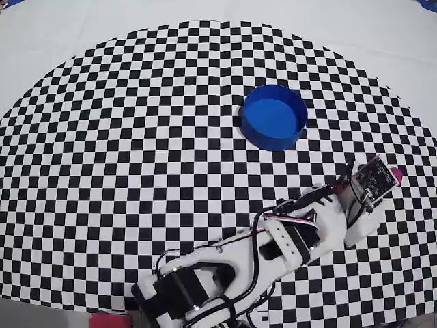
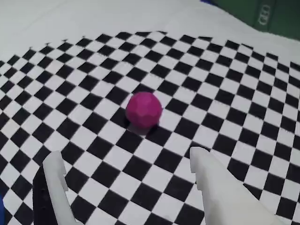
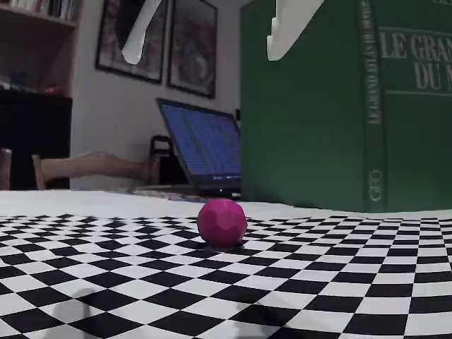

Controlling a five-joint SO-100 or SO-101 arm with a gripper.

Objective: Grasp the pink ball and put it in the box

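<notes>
Checkerboard cloth (image 1: 136, 137), black and white squares, covers the table, and on it rests the small magenta-pink faceted ball (image 2: 144, 109). In the overhead view only a sliver of the ball (image 1: 397, 175) shows at about three o'clock of the cloth, peeking out past the end of the white plastic arm (image 1: 287, 236). The arm reaches from the bottom edge at six o'clock out toward the ball. The round, shallow, bright blue tub (image 1: 272, 117) stands well apart from the ball, at about ten o'clock from it, upright and with nothing inside.

In the wrist view the two-finger white gripper (image 2: 126, 164) has its fingers spread wide, one at seven o'clock and one at five o'clock of the picture, with the ball beyond the gap, clear of both tips. The low fixed view shows the ball (image 3: 222, 222) sitting on the cloth while the gripper (image 3: 205, 42) hangs high above it, at twelve o'clock, wide apart and holding nothing. Behind it stands a large green book (image 3: 339, 106), with an open laptop (image 3: 201, 145) at nine o'clock of the book.
</notes>
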